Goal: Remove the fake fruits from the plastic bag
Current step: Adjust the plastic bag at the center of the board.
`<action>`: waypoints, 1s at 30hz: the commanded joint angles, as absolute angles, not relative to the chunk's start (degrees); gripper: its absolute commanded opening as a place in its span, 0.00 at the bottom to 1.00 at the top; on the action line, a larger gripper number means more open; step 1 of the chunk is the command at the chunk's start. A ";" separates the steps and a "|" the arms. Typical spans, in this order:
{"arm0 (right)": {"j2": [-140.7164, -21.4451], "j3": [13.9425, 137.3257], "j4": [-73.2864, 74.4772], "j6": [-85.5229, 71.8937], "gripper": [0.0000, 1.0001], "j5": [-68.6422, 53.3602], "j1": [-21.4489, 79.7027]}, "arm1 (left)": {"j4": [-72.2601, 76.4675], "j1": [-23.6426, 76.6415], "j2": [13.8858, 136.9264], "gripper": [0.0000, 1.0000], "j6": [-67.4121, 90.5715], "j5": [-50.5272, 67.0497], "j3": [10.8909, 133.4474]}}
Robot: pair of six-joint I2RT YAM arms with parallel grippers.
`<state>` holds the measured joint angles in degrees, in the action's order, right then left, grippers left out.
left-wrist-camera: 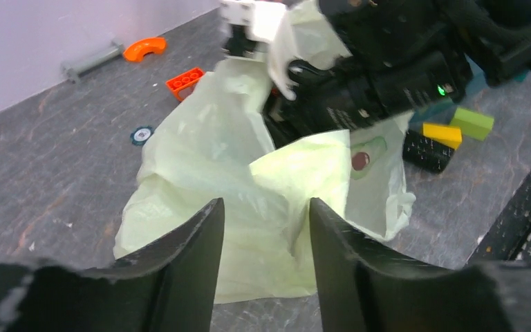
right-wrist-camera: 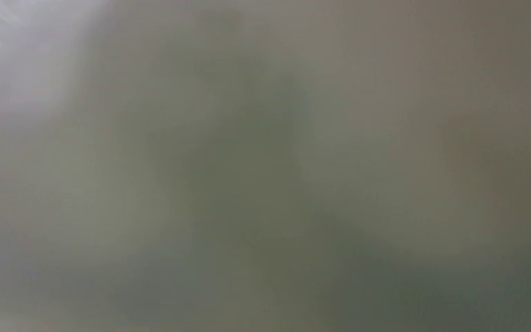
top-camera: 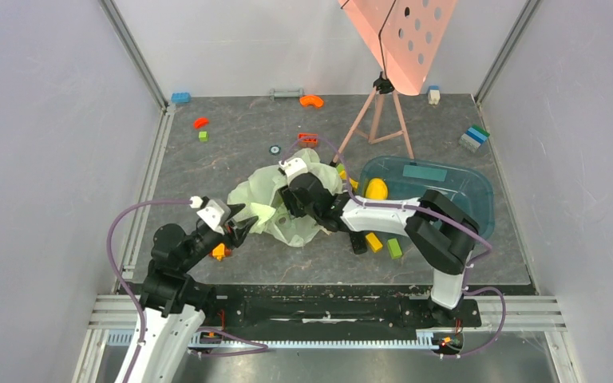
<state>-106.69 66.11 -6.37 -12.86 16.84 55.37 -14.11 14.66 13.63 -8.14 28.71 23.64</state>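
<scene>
plastic bag point(top-camera: 275, 203) | just beyond left pincer point(left-wrist-camera: 266, 211), parted | right pincer point(top-camera: 297, 201) buried inside

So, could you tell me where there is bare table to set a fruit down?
Bare table lies far-left, between the small green brick and the plastic bag. Another patch sits behind the teal tray, between the tripod and the stacked bricks. Crowded: the near strip by the yellow brick, under the right arm.
</scene>
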 commanded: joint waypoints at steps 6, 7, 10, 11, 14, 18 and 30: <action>-99.15 64.47 -6.82 -12.01 0.52 12.41 55.48 | -23.04 14.77 10.98 1.00 10.59 15.05 34.70; -99.06 64.91 -6.46 -12.04 0.52 12.09 55.38 | -24.30 14.77 11.02 1.00 12.64 13.00 36.18; -98.66 65.20 -6.24 -12.38 0.52 11.31 55.21 | -30.68 14.77 13.17 1.00 17.27 5.89 42.52; -98.58 65.17 -6.15 -12.60 0.52 10.95 55.07 | -33.17 14.77 14.92 1.00 17.69 4.78 45.22; -97.98 64.66 -6.13 -13.23 0.51 9.72 54.71 | -39.86 14.77 22.16 1.00 18.10 4.81 54.07; -95.95 63.62 -6.27 -13.59 0.51 8.77 54.67 | -45.68 14.77 35.24 1.00 17.84 10.03 65.67; -94.13 62.76 -5.62 -13.60 0.51 5.59 52.50 | -52.10 14.77 47.58 1.00 33.31 -12.71 70.54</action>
